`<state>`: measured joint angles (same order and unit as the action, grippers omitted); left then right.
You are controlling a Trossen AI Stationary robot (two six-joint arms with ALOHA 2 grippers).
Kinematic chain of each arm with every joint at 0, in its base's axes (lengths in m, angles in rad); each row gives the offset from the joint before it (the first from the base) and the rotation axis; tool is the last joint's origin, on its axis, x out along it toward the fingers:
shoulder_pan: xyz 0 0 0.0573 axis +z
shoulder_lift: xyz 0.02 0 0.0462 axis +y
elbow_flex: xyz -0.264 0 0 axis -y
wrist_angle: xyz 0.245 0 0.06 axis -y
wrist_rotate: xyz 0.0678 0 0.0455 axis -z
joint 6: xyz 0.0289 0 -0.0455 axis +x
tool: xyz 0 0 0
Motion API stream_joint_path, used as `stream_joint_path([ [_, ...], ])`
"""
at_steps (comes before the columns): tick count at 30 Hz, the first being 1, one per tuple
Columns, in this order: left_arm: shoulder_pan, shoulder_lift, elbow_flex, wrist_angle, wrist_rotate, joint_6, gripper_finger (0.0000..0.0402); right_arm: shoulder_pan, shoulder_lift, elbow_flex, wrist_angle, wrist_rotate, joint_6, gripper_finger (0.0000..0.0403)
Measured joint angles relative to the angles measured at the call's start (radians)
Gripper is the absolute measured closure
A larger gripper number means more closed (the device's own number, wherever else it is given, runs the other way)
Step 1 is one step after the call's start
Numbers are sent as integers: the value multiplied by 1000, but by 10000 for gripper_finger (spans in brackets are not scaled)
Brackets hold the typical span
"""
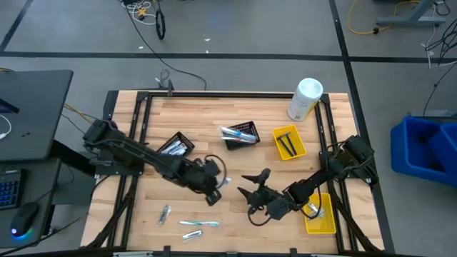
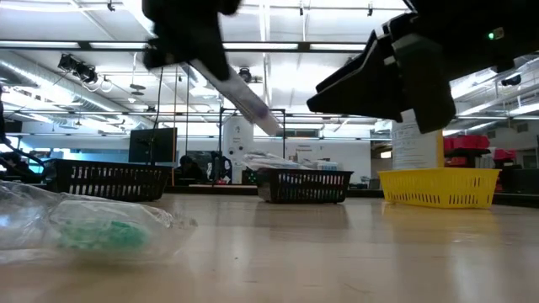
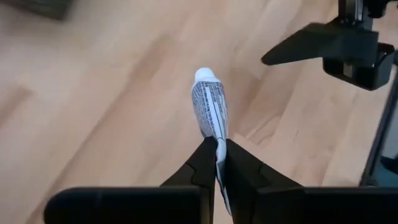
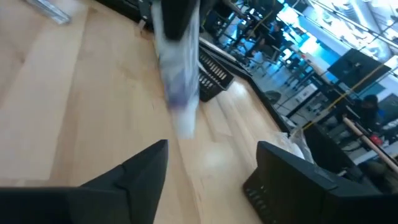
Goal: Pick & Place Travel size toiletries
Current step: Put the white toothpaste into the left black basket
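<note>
The left claw (image 3: 216, 163) hangs above the middle of the wooden desk (image 1: 235, 171), its fingers pressed together on the flat tail of a small white toothpaste tube (image 3: 210, 107). The tube is clear of the wood, its capped end pointing away from the claw and toward the other arm. In the low view it slants down out of the dark claw overhead.

On the near left of the desk lie more toiletries: a small silvery packet (image 1: 164, 213), a slim blue-white toothbrush (image 1: 199, 224) and another small piece (image 1: 191, 234) just nearer than it. A black mesh basket (image 1: 176, 146) sits at the left, behind the left arm. A second black basket (image 1: 241, 134), at the centre far side, has a few white-blue items in it.

Right of that is a yellow tray (image 1: 288, 141) with dark-handled pieces inside. A big white canister (image 1: 305, 98) lies at the far right.

The right claw (image 1: 251, 187) sits just right of the left one, its fingers spread wide and holding nothing, facing the hanging tube. Another yellow tray (image 1: 319, 214) lies near right, under that arm.
</note>
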<state>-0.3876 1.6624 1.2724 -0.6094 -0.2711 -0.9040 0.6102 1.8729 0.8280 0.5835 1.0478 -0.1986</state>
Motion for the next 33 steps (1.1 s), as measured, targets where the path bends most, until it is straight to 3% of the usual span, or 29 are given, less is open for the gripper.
stream_joint_path([
  [4,-56,-89,0,-150,-133,-96,375,0,0,0,0,7,15,129],
  [9,-121,-175,1,-477,-357,-344,378,0,0,0,-6,-4,66,119],
  [12,-137,-186,1,-715,-414,-524,376,-1,0,0,-19,-4,79,120],
  [15,-137,-186,-14,-881,-406,-641,375,-3,0,0,-19,-19,79,126],
  [26,-18,-187,-264,-686,-243,-435,375,-40,0,0,-18,-162,79,156],
  [33,56,-267,-402,-513,-192,-296,375,-56,0,0,-18,-163,79,165],
])
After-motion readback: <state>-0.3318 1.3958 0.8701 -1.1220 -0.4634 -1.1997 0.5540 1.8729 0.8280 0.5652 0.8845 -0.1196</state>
